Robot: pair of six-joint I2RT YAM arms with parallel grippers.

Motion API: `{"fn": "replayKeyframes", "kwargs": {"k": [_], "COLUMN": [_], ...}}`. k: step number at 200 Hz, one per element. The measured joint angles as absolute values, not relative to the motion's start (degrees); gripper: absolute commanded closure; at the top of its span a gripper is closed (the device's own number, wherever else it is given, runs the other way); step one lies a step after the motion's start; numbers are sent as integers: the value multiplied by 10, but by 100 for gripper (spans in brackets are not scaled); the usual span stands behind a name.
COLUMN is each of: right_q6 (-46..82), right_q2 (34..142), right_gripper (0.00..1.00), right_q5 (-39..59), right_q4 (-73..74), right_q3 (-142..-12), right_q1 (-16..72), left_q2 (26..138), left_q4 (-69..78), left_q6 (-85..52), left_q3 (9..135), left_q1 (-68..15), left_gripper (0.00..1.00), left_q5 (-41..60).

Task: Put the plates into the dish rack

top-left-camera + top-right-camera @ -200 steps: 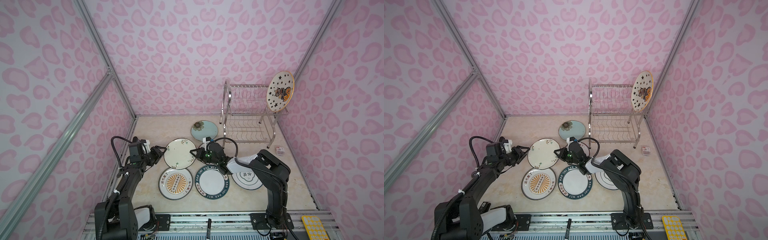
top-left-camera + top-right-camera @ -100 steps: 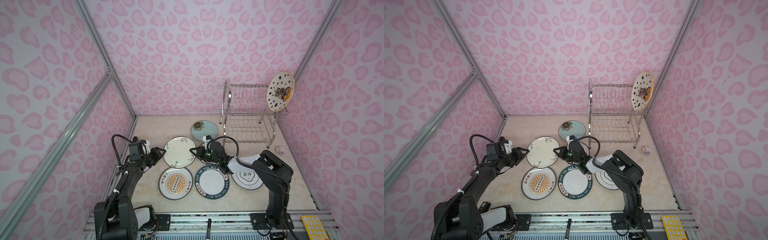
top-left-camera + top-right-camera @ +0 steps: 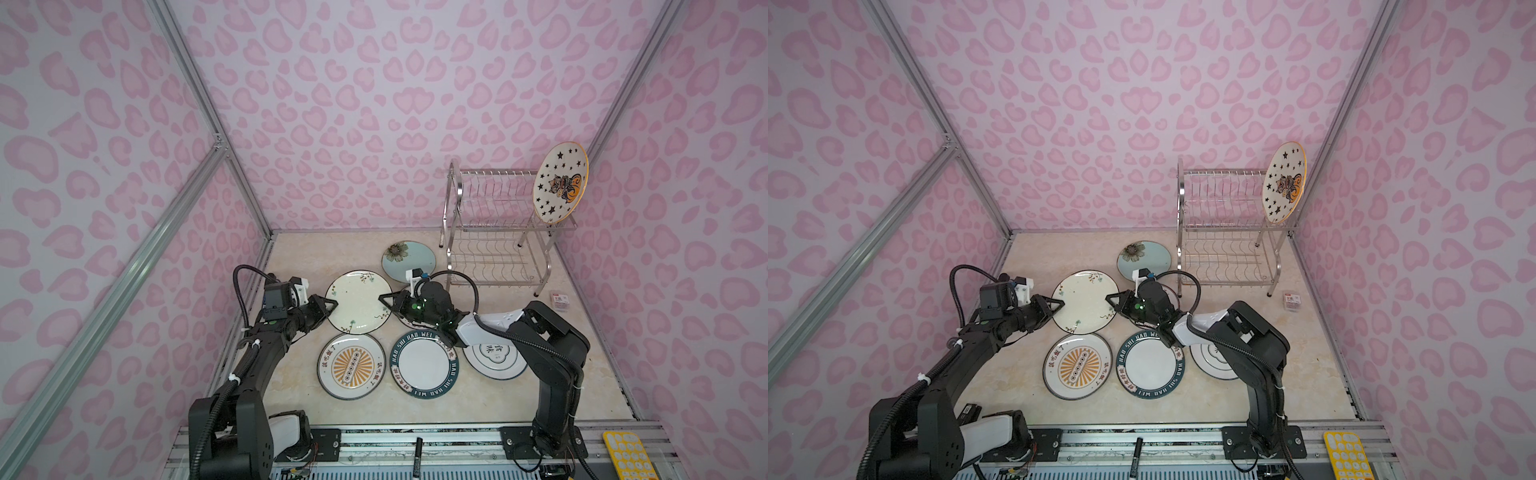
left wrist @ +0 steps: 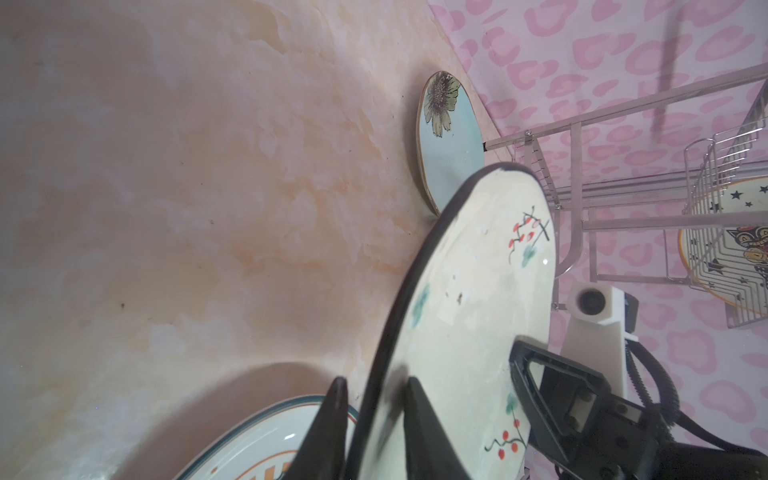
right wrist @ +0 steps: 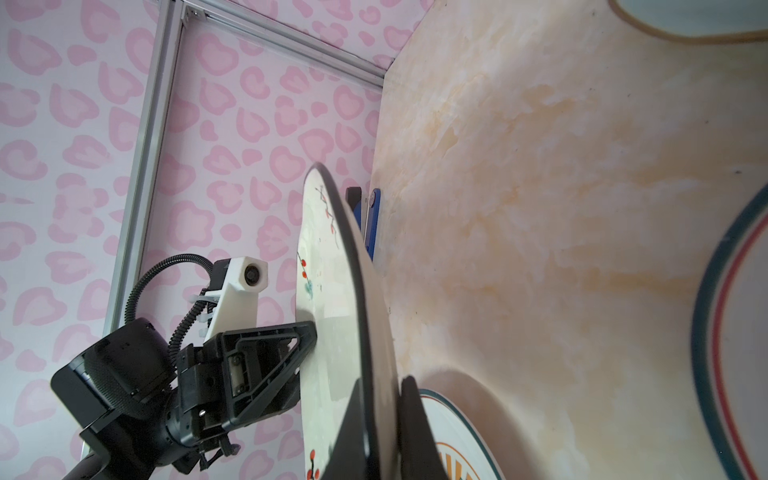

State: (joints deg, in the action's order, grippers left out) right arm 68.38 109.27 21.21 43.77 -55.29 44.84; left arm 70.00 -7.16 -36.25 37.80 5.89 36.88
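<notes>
A two-tier chrome wire dish rack (image 3: 494, 227) stands at the far right of the beige marble table (image 3: 291, 266). A round star-and-cat plate with an orange rim (image 3: 560, 187) stands upright in its upper tier. The round cream floral ceramic plate (image 3: 358, 302) hangs tilted above the table. The right fingers (image 5: 415, 424) pinch one edge; the left fingers (image 4: 419, 424) straddle the opposite edge, grip unclear.

Both arms are matte black and blocky. The left arm (image 3: 257, 361) wears white zip ties and has a white shell at its base; the right arm (image 3: 552, 349) has a white forearm cover. Ribbed black cables run to white wrist camera housings (image 5: 245, 282). The left gripper (image 3: 332, 304) and right gripper (image 3: 381, 297) have hollow triangular black jaws. A green light (image 3: 415, 306) glows behind the right one.
</notes>
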Motion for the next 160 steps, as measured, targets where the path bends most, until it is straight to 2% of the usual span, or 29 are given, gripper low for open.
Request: {"fn": "replayKeyframes", "kwargs": {"k": [31,66,114,160], "right_q6": [693,685,672,670], "right_q2": [1090,1084,1074,1070], "right_gripper": [100,77,68,59], "right_q5": [207,204,215,219], "right_q4": [429,425,422,423], "right_q3": [-555,-555,-553,-550], "right_q1": [447,445,442,442], "left_q2": [700,698,697,691], "left_q4": [-50,-32,-11,46], "left_q6": [-363,-378,-403,-442], "left_q3": [378,376,371,343], "left_q1": [56,53,52,51], "left_gripper": [85,88,96,96], "left_q5": [373,375,387,395]}}
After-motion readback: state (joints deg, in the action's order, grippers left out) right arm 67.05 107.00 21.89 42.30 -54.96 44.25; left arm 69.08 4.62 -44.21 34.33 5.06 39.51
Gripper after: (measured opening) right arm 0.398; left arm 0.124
